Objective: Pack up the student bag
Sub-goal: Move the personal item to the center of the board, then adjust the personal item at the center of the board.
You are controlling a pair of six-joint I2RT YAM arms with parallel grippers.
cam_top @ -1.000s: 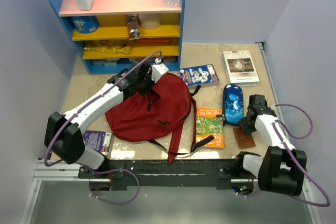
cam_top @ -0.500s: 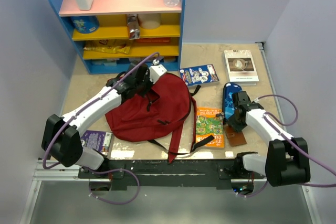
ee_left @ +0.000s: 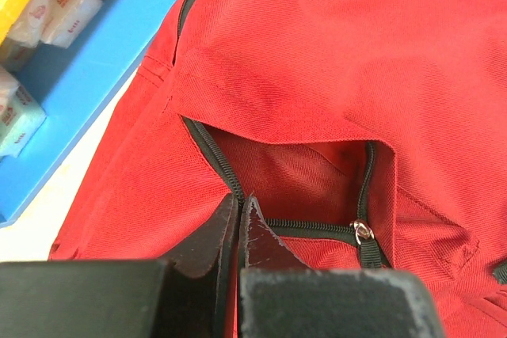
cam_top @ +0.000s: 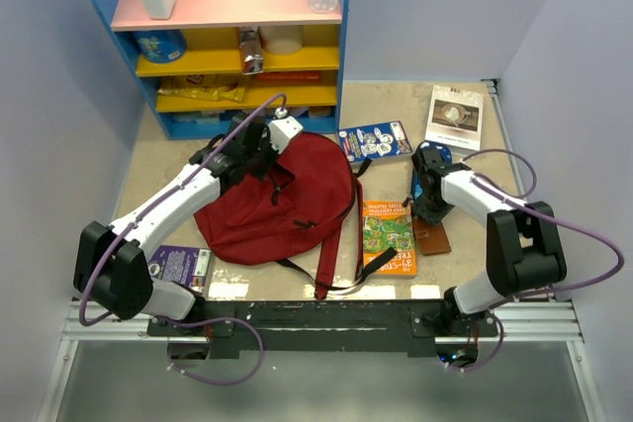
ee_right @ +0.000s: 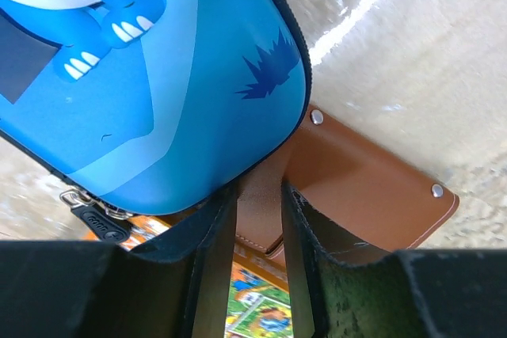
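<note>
The student bag (cam_top: pixel 287 200), a large dark red backpack, lies flat in the middle of the table. My left gripper (cam_top: pixel 265 148) is at its far top edge. In the left wrist view the gripper (ee_left: pixel 239 202) is shut on the black zipper edge of the bag's opening (ee_left: pixel 309 172), which gapes a little. My right gripper (cam_top: pixel 427 203) is low over a blue pencil case (cam_top: pixel 441 156). In the right wrist view the gripper (ee_right: pixel 259 197) pinches a brown leather wallet (ee_right: pixel 364 187), with the pencil case (ee_right: pixel 158 85) lying against it.
An orange-green book (cam_top: pixel 389 234) lies beside the bag's straps. A blue book (cam_top: pixel 376 140) and a white booklet (cam_top: pixel 455 116) lie further back. A purple item (cam_top: pixel 178 266) sits near the left base. A blue shelf unit (cam_top: pixel 237 37) stands at the back left.
My right gripper has moved left and away from the base, dragging the wallet with it; the orange-green book shifted slightly. My left gripper has kept hold of the bag's top edge and hardly moved.
</note>
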